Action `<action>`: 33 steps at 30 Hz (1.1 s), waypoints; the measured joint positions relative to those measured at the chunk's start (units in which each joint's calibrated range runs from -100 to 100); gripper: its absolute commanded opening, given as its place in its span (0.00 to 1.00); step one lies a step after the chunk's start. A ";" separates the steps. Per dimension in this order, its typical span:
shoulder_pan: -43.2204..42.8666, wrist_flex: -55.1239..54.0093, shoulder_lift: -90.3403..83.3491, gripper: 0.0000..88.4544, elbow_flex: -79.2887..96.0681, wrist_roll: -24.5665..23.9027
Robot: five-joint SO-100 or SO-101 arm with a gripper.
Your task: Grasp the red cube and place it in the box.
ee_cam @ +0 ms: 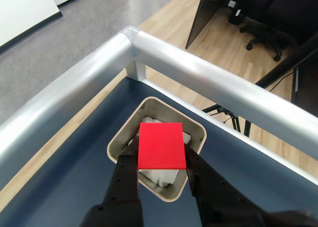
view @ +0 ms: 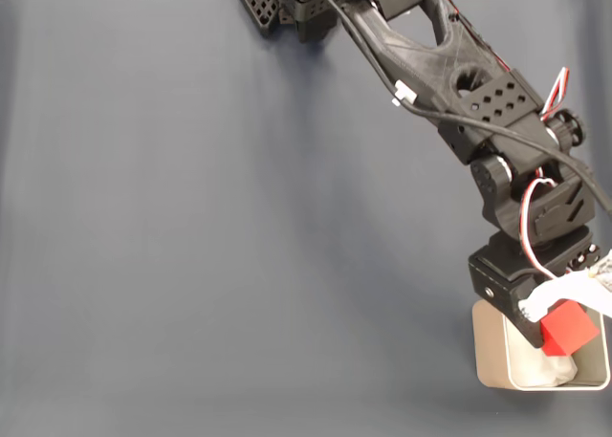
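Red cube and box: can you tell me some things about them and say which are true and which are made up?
1. The gripper is holding the red cube between its fingers. True.
2. The red cube is lying on the blue table, far from the box. False: it is held up over the box.
3. The box has crumpled white paper inside. True.
4. The box sits in the middle of the table. False: in the fixed view it is at the bottom right corner.
5. A metal rail runs along the table's edge. True.
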 measured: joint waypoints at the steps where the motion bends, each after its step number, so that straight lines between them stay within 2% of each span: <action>1: 0.00 0.00 0.43 0.00 -0.45 0.00; 33: 0.45 -0.48 2.43 0.01 -3.16 -0.15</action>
